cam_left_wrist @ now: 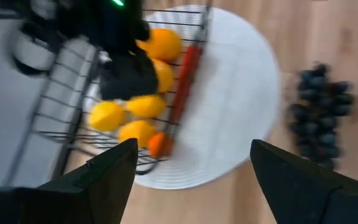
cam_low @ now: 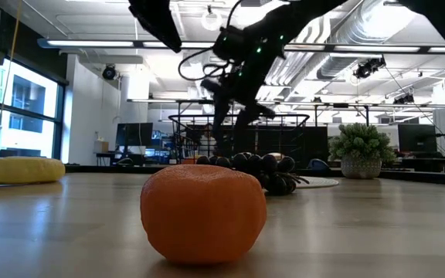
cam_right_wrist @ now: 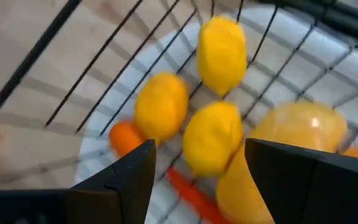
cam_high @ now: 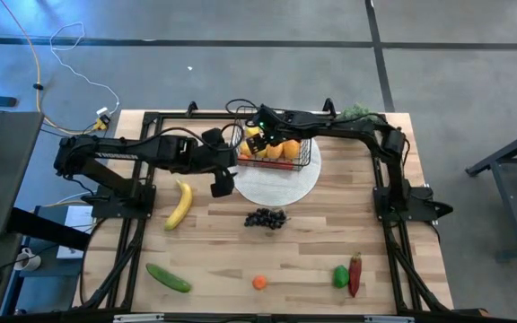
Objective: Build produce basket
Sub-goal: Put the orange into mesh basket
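Note:
The black wire basket [cam_high: 310, 154] stands on a round white plate [cam_high: 281, 187] at the table's far middle. In it lie yellow lemons [cam_right_wrist: 211, 138], a larger yellow fruit [cam_right_wrist: 297, 134], oranges [cam_high: 285, 150] and a long orange-red piece [cam_left_wrist: 185, 81]. My right gripper [cam_right_wrist: 197, 162] hangs open just over the basket's left half, fingers pointing down at the lemons. My left gripper [cam_left_wrist: 191, 162] hovers open left of the plate, nothing between its fingers. On the table lie a banana [cam_high: 179, 205], grapes [cam_high: 265, 218], a cucumber [cam_high: 168, 277], an orange [cam_high: 259, 282], a green pepper [cam_high: 340, 275] and a red chili [cam_high: 355, 272].
A green bushy plant [cam_high: 357, 112] stands at the far right corner behind the right arm. The loose orange [cam_low: 203, 212] sits close to the table's near edge, and the grapes [cam_low: 265, 170] lie just in front of the plate. Bare wood lies between these pieces.

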Tool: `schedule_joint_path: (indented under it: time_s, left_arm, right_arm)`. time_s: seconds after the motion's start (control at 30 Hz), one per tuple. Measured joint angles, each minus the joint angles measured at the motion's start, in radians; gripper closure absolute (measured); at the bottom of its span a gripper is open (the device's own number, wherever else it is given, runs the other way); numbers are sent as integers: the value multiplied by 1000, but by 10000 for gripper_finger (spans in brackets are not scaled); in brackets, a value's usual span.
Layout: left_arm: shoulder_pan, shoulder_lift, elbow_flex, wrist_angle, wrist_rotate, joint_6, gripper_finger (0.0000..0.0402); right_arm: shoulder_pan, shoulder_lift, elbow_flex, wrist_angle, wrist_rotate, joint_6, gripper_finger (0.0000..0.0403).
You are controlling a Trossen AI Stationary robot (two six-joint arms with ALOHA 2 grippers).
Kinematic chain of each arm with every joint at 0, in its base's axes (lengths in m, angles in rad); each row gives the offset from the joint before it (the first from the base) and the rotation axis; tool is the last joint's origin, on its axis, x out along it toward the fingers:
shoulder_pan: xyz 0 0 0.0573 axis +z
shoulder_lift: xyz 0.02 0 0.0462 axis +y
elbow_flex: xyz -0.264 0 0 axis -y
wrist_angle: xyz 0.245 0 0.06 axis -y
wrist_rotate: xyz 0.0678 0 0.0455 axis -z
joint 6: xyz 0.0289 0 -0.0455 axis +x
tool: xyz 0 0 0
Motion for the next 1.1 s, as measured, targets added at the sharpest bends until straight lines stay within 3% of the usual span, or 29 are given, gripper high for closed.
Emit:
schedule_joint_path:
  time_s: [0.13,0.33,0.7,1.1]
  left_arm:
    - [-15,0,0,0,82,-65,101]
    - [-65,0,0,0,93,-144,101]
    - [-211,1,0,11,86,-392,101]
    - [-410,62,3,159,4,-433,101]
  right_arm:
    - [13,-66,0,-92,-9,-1,175]
    - [31,-178,0,-142,58,12,174]
    - [58,-397,0,-205,110,42,174]
    - [164,-489,0,-286,167,52,174]
